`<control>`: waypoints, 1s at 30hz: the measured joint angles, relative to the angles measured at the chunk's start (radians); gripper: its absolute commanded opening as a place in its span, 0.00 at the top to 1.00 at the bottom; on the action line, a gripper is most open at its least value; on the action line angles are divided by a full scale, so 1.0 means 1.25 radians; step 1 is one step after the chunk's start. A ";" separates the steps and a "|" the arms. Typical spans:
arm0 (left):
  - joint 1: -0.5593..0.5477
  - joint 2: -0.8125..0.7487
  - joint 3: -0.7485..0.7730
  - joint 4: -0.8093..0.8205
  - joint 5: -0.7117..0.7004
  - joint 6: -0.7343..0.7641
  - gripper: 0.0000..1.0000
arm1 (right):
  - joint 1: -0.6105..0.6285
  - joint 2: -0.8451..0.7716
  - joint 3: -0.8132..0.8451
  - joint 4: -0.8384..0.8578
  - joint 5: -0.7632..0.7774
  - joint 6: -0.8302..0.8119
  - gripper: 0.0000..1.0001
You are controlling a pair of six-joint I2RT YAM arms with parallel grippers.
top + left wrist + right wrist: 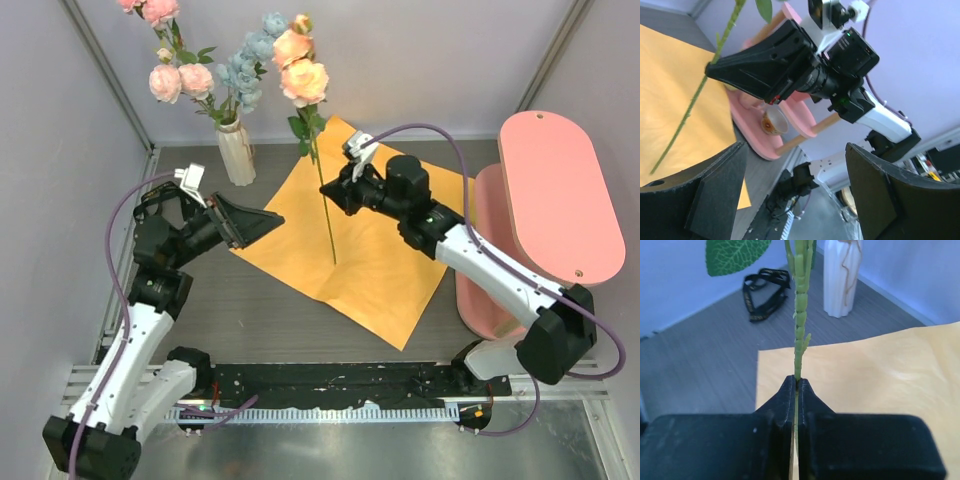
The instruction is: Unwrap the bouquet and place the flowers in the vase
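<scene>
The cream ribbed vase (pixel 237 152) stands at the back left and holds pink and pale blue flowers (pixel 180 78). My right gripper (pixel 335 190) is shut on the green stem (pixel 800 315) of a peach-bloomed flower (pixel 302 70), which it holds upright above the bouquet's orange paper (pixel 350 250); the paper lies flat and unfolded. The stem's lower end hangs over the paper. In the right wrist view the vase (pixel 841 280) is ahead and slightly to the right. My left gripper (pixel 255 225) is open and empty at the paper's left edge, its jaws facing the right gripper (pixel 715 70).
A pink oval shelf stand (pixel 545 200) fills the right side, with a small cup (pixel 772 122) on its lower shelf. The black ribbon (pixel 765 290) lies on the grey table left of the vase. Cage walls stand close behind the vase.
</scene>
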 measured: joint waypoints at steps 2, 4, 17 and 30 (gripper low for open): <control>-0.066 0.035 0.009 0.016 -0.018 0.018 0.32 | -0.025 -0.034 -0.029 0.028 -0.053 0.073 0.99; -0.115 0.078 0.042 0.017 -0.023 0.045 0.40 | -0.055 -0.047 -0.031 0.041 -0.116 0.130 0.99; -0.163 0.300 0.324 -0.067 -0.006 0.248 0.59 | -0.086 -0.098 0.038 -0.077 -0.439 0.198 0.99; -0.169 0.413 0.447 -0.079 0.120 0.309 0.62 | -0.086 -0.101 0.078 -0.138 -0.483 0.158 0.99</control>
